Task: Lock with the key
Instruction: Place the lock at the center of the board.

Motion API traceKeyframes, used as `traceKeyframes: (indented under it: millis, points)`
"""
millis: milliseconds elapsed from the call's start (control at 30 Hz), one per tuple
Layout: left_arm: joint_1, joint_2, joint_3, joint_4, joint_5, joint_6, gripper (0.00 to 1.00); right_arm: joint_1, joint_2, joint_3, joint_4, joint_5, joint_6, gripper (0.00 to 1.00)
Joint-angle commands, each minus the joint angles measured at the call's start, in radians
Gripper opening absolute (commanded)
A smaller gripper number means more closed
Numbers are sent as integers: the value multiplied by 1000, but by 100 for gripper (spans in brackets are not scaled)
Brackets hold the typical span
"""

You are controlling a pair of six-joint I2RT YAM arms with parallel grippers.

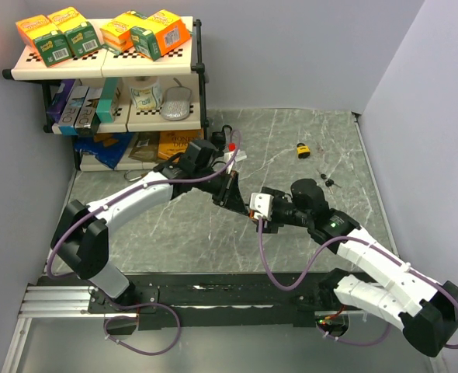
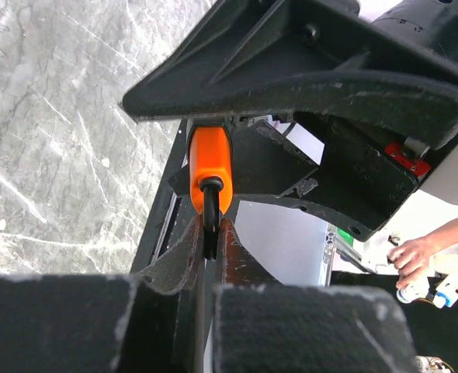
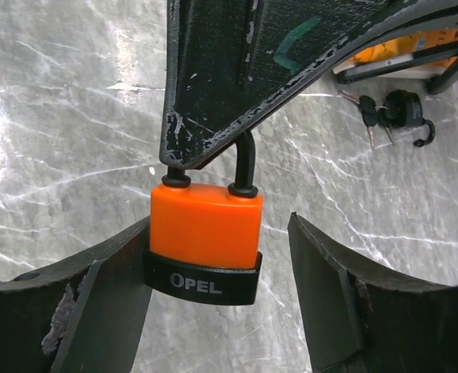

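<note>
In left claw (image 2: 210, 235), orange padlock (image 3: 206, 227)

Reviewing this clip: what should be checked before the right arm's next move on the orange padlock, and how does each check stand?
1. Hold: the left gripper is shut on the shackle of the padlock: ok.
2. Approach: the right gripper straddles the padlock body, open, with one side touching it and the other apart: ok.
3. Key in a gripper or in the lock: not ok; the keys lie on the table.
4. Shackle pressed home: cannot tell.
5. Keyhole reachable: cannot tell, the underside is hidden.
</note>
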Motion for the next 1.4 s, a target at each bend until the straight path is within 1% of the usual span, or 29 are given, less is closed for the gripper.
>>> traceKeyframes:
  millis: [0,133,233,333,367,433,467,500,533,567,600,633,667,700,733,767,800,833,867,933,967,1000,1067,1100,1167,1200,1233,1300,1367]
  points:
    - [-2,4,14,39,30,-22,1,6,-23,-5,79,21,-17,78]
    - [-2,17,17,46,32,-29,1,7,-31,-10,88,14,-6,83]
    - [0,20,20,46,30,-31,1,6,-28,-7,90,4,-6,80]
    - [0,20,19,47,29,-34,1,7,-33,-10,91,-3,-9,71]
    - [2,20,17,49,27,-34,1,6,-33,-11,88,-5,-11,66]
    - [6,21,13,55,25,-39,1,7,-36,-13,85,-5,-11,59]
    - [8,21,13,55,22,-40,1,6,-40,-15,85,-3,-9,49]
    - [11,23,13,55,19,-42,1,6,-46,-18,93,-2,-4,44]
    - [12,23,11,53,12,-40,7,6,-49,-19,93,0,0,38]
    - [17,23,10,55,7,-42,15,6,-53,-16,93,-2,3,28]
    - [18,20,10,52,-2,-29,26,7,-53,-15,83,-2,25,22]
    - [21,17,8,50,-19,-22,48,4,-50,-7,77,7,38,16]
    - [31,12,11,37,-27,-11,55,-8,-39,10,65,18,54,7]
    - [35,4,14,29,-34,13,61,-20,-34,21,50,14,90,4]
    - [40,-12,11,27,-51,23,82,-39,-27,30,21,7,113,1]
    - [57,-25,5,27,-56,32,85,-100,-20,48,8,-5,141,0]
    - [64,-40,-10,29,-62,59,91,-134,-1,59,-5,-31,196,0]
    - [70,-78,-21,27,-79,75,99,-177,13,71,-42,-43,225,0]
    - [78,-101,-33,32,-111,90,97,-251,53,100,-61,-49,256,0]
    - [80,-176,-73,53,-149,142,96,-325,108,133,-96,-20,339,0]
    - [80,-199,-84,59,-187,174,96,-355,172,171,-139,3,365,0]
    - [81,-236,-94,78,-208,191,96,-416,209,192,-159,54,417,0]
    - [84,-253,-76,60,-272,272,96,-477,321,261,-214,92,471,0]
    - [86,-261,-49,55,-298,285,96,-531,358,281,-225,102,523,0]
    - [97,-264,-27,56,-353,302,96,-579,461,335,-242,116,555,0]
    - [101,-272,-9,56,-407,300,96,-593,493,350,-243,124,583,0]
    - [106,-281,-9,72,-428,294,96,-620,522,370,-240,133,588,0]
    - [118,-328,-48,122,-453,296,96,-636,593,386,-202,147,591,0]
    - [117,-364,-93,211,-481,279,96,-646,654,413,-185,158,580,0]
